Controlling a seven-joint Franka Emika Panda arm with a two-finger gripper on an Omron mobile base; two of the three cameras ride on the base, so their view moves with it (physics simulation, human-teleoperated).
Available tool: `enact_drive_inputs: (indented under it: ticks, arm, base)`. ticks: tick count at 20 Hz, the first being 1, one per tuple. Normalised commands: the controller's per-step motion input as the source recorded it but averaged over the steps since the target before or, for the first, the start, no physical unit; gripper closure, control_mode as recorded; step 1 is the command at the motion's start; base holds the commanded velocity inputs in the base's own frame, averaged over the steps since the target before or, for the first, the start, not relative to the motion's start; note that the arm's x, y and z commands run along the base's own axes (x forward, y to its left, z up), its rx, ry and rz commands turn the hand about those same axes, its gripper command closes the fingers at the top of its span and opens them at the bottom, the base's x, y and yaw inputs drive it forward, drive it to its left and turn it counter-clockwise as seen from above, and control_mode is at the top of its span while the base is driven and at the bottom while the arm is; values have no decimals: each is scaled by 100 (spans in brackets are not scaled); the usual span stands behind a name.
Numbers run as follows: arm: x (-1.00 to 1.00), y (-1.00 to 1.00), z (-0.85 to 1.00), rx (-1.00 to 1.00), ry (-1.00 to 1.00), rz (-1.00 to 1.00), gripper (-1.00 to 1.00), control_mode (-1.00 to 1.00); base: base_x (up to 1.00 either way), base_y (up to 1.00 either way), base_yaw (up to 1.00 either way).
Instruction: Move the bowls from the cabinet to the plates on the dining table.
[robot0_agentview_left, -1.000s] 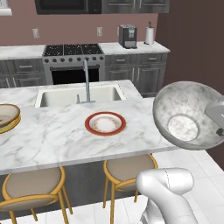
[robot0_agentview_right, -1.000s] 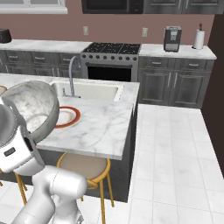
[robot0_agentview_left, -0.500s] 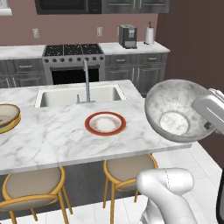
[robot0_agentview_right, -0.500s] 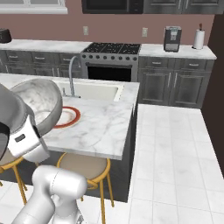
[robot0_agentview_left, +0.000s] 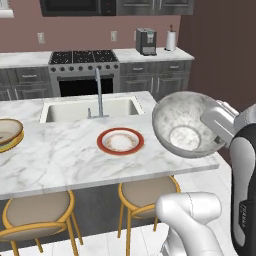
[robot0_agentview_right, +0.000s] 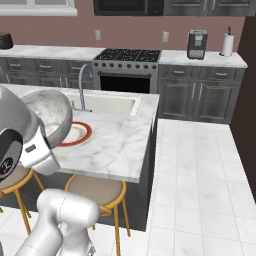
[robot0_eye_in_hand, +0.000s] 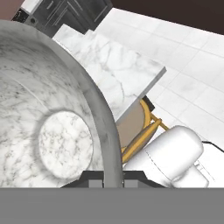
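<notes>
The gripper (robot0_eye_in_hand: 113, 177) was pinched on the rim of the deep grey-white marbled bowl (robot0_agentview_left: 186, 124), carried tilted above the right end of the white marble dining table (robot0_agentview_left: 65, 160). Delivery seemed underway; next it needed levelling over the red-orange-rimmed plate (robot0_agentview_left: 120, 141). The tall tap (robot0_agentview_left: 98, 92) stood just behind; the cream bowl (robot0_agentview_left: 9, 132) sat far left.

Home kitchen: stove (robot0_agentview_left: 84, 56), sink (robot0_agentview_left: 90, 110), coffee maker (robot0_agentview_left: 145, 41).

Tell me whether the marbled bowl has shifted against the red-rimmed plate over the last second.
Yes. In the left base view the marbled bowl, gripped by the pincer, has moved left, closing in on the red-rimmed plate on the dining table, which kept its place.
</notes>
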Motion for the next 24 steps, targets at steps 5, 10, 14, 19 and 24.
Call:
enact_drive_inputs:
  ticks: [5,10,14,19,24]
  arm:
    - [46,26,-13,2,1,0,100,-100]
    - [56,31,-14,2,4,0,100,-100]
    - [53,29,-18,2,6,0,100,-100]
    - [49,21,-18,2,6,0,100,-100]
    - [36,15,-18,1,4,1,100,-100]
  base:
    - [0,0,0]
    - [0,0,0]
    - [0,0,0]
    - [0,0,0]
    - [0,0,0]
